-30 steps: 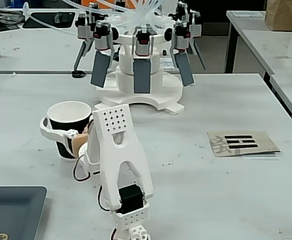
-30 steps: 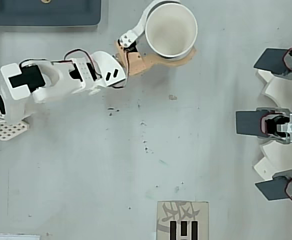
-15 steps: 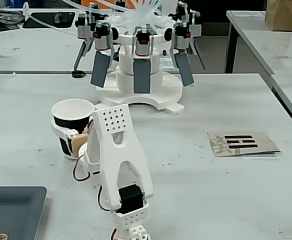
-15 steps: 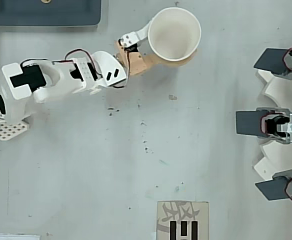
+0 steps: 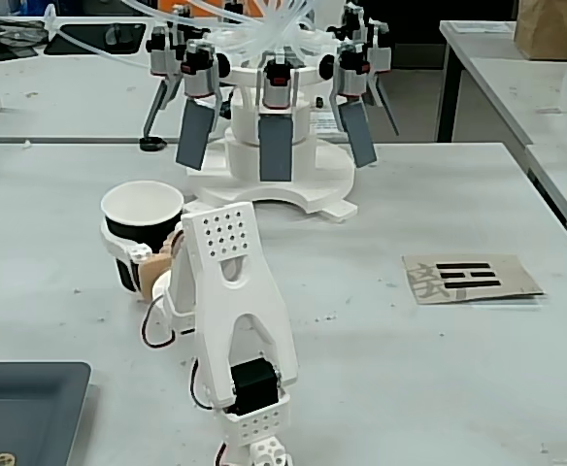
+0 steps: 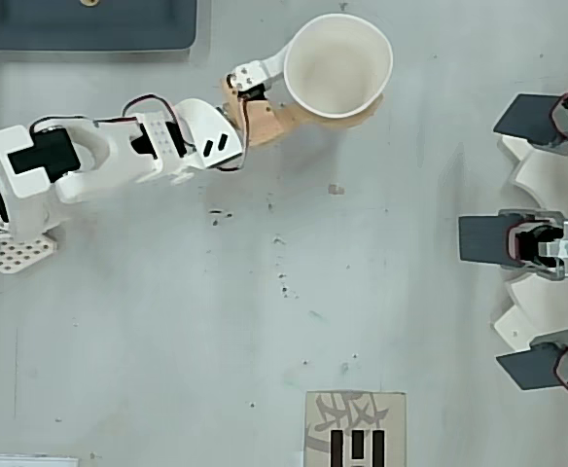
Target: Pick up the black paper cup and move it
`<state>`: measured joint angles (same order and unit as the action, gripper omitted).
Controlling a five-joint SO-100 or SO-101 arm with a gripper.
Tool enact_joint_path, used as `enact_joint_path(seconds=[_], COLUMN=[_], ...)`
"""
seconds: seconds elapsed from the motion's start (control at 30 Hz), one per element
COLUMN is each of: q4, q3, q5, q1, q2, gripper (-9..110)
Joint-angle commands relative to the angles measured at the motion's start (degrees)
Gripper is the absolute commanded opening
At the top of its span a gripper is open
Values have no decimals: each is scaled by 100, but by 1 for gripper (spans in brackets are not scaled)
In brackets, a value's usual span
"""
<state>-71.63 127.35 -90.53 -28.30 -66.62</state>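
Note:
The black paper cup [image 5: 128, 231] stands upright at the left of the table, with a white rim and a white inside [image 6: 335, 53]. My gripper [image 5: 134, 254] is shut on it: a white finger wraps the cup's far left side and a tan finger [image 6: 299, 115] presses the opposite wall. In the overhead view the gripper [image 6: 342, 76] reaches out from the white arm [image 6: 119, 161] toward the top middle of the picture. Whether the cup's base touches the table is hard to tell; it looks slightly raised.
A white fixture with several grey paddles [image 5: 274, 146] stands behind the cup and shows at the overhead view's right edge [image 6: 542, 238]. A dark grey tray [image 5: 21, 408] lies front left [image 6: 85, 24]. A cardboard card with black bars [image 5: 470, 277] lies to the right [image 6: 354, 428].
The gripper has hardly moved the cup. It stays shut on the cup throughout.

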Motion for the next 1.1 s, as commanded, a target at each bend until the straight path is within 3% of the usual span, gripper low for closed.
enact_joint_path(seconds=[0.0, 1.07], q4=[-237, -580], q3=[70, 2681], q5=[-9, -26], q1=[97, 1169], q2=[-554, -3006], gripper=[7, 7])
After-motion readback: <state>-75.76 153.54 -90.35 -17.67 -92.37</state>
